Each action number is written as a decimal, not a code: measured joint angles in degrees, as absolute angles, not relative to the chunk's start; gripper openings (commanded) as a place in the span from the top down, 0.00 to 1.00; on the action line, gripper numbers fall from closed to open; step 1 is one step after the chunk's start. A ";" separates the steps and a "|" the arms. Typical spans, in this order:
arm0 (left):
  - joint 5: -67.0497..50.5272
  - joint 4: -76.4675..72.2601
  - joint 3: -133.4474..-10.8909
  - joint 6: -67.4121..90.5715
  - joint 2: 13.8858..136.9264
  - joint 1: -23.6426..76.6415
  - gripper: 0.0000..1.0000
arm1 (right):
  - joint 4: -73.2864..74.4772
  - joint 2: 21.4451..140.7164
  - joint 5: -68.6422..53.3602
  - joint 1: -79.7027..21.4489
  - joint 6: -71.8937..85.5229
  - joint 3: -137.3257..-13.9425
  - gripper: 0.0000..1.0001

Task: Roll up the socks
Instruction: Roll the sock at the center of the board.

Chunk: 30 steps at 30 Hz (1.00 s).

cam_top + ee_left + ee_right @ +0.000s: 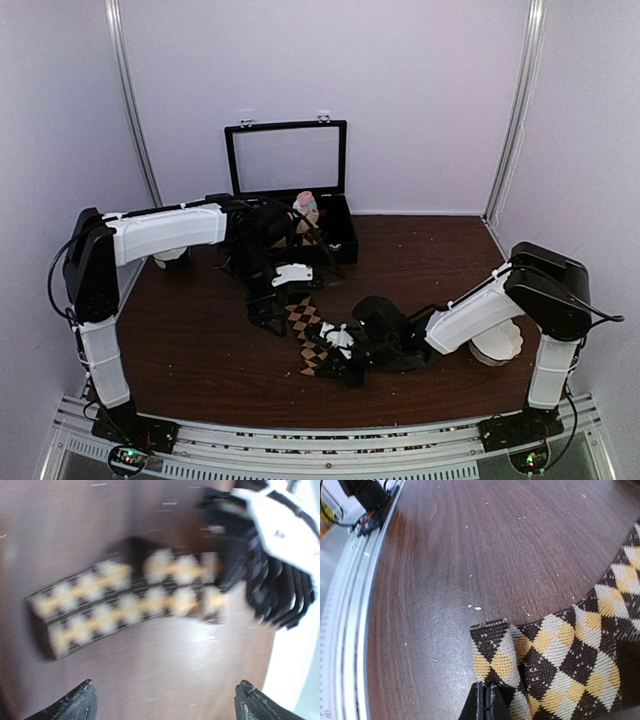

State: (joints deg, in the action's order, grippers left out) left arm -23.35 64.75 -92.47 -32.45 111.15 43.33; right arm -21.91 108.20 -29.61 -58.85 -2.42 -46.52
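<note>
The socks [308, 335] lie stretched out on the dark wooden table [190, 340], between your two arms. Your left gripper [165, 705] hangs over them, fingers spread wide, touching nothing. Your right gripper [485, 702] is pinched tight on the curled-up corner at their near end.

The socks [130, 605] are blurred in the left wrist view. They are cropped bottom-right in the right wrist view.
</note>
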 measured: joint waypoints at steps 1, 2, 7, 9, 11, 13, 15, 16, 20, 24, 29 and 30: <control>-20.95 63.20 -91.81 -31.51 110.06 43.33 0.02 | -21.96 108.38 -30.96 -58.30 -0.32 -46.52 1.00; -17.65 60.84 -90.54 -30.20 108.68 43.22 0.02 | -22.33 108.73 -32.51 -57.78 2.13 -46.52 1.00; -8.71 54.41 -84.25 -27.16 105.95 39.81 0.02 | -25.89 111.02 -39.00 -55.51 12.49 -46.52 1.00; -8.91 53.25 -82.59 -27.14 106.21 37.56 0.02 | -28.03 112.12 -41.36 -54.59 17.19 -46.48 1.00; -8.60 51.13 -79.09 -28.01 105.47 36.29 0.02 | -30.81 113.49 -44.16 -53.30 22.65 -46.28 1.00; -8.47 49.39 -75.20 -29.12 104.01 37.58 0.02 | -32.91 114.65 -46.54 -52.18 27.55 -46.26 1.00; -9.26 48.75 -72.29 -30.28 102.43 41.04 0.02 | -34.50 115.94 -49.12 -51.11 32.14 -46.48 1.00; -10.00 48.05 -71.37 -30.83 101.69 43.05 0.02 | -34.87 116.53 -50.41 -50.59 34.22 -46.83 1.00; -14.09 43.92 -69.52 -32.86 98.50 47.57 0.02 | -35.53 117.25 -52.40 -49.23 39.97 -47.33 1.00; -20.27 41.08 -68.07 -36.23 95.46 47.70 0.02 | -35.77 117.58 -52.86 -47.92 44.36 -47.33 1.00; -24.32 40.75 -70.67 -39.88 102.21 50.50 0.06 | -36.21 118.80 -54.46 -47.03 49.54 -48.36 1.00; -24.75 40.75 -71.44 -40.60 104.49 51.18 0.06 | -36.21 119.02 -54.87 -46.87 50.33 -48.56 1.00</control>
State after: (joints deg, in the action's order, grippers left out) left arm -24.75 40.75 -71.44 -40.60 104.49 51.18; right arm -36.21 119.02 -54.87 -46.87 50.33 -48.56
